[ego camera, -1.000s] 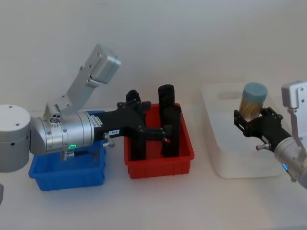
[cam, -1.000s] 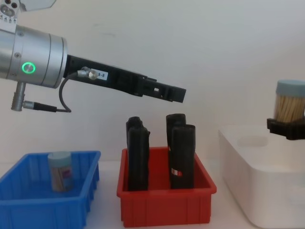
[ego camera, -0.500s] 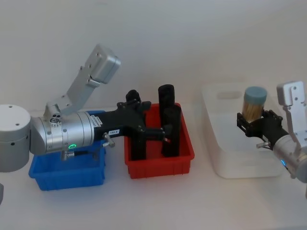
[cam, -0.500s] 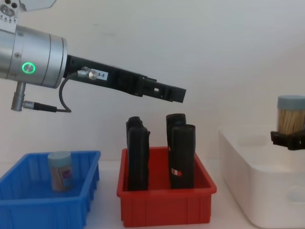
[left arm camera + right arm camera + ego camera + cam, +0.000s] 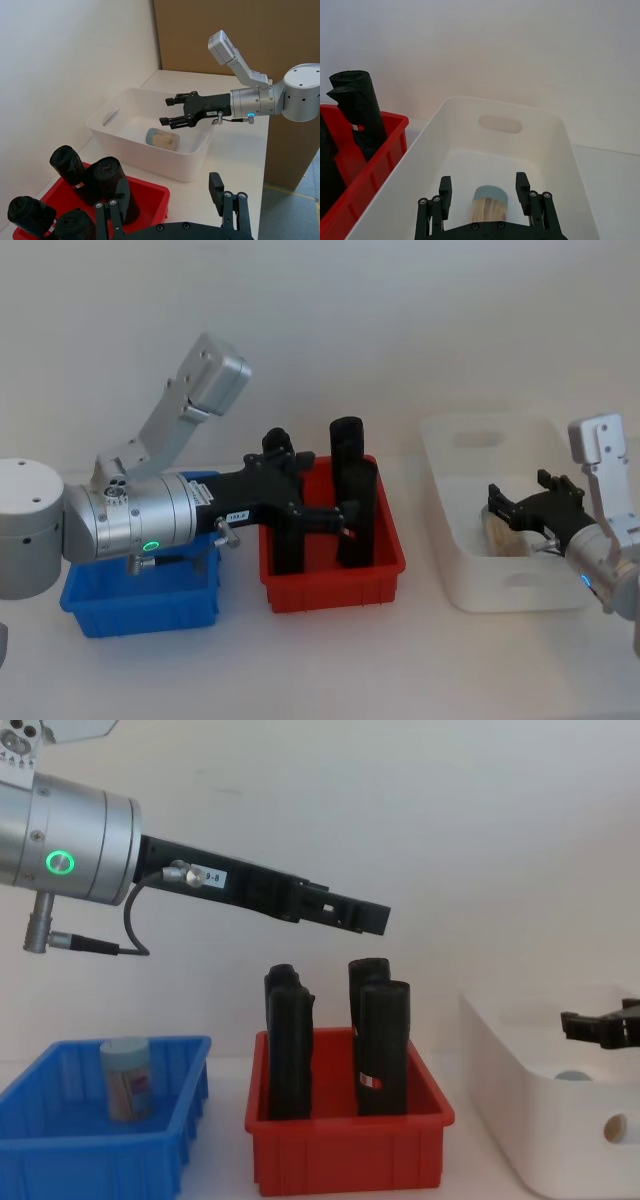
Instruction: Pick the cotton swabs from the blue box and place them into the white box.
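Note:
One cotton swab tub lies on its side on the floor of the white box, also seen as a tan shape. My right gripper hangs open just above it, low inside the white box; the right wrist view shows the tub's blue-grey cap between the spread fingers of the gripper. Another cotton swab tub stands upright in the blue box. My left gripper hovers open above the red bin.
A red bin with several tall black blocks sits between the blue box and the white box. My left arm stretches over the blue box and the red bin. A wall stands close behind.
My right gripper has dropped down into the white box and opened. The tub it held upright has been let go and now lies on the box floor. The left arm has not moved.

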Tool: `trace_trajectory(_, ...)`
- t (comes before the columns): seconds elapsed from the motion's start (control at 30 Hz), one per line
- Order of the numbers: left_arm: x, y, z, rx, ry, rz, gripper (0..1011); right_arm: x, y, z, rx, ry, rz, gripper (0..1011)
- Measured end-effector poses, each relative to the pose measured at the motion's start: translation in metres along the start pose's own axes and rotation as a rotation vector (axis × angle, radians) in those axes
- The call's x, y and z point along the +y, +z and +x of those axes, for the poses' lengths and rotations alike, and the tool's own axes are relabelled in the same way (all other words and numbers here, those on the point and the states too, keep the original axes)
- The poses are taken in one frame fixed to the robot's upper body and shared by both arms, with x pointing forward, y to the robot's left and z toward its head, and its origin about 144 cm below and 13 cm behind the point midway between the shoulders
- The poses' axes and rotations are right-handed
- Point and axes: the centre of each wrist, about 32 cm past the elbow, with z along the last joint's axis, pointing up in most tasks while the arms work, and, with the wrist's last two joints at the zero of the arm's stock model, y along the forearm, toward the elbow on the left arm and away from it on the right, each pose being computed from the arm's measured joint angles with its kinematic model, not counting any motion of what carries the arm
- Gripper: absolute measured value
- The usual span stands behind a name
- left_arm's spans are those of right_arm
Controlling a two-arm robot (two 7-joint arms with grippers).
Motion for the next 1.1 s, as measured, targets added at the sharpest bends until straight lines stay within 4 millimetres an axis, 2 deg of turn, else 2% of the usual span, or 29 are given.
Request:
trace_trajectory(0.33, 0.000, 0.000, 0.000, 0.000, 0.000, 0.000, 1004, 0.001, -0.001, 0.001, -0.001, 0.002, 0.006, 1001)
trace_trajectory(1.1, 0.000, 0.000, 0.000, 0.000, 0.000, 0.000, 1004, -0.009, -0.001, 0.002, 0.022, -0.011, 0.072, 1001)
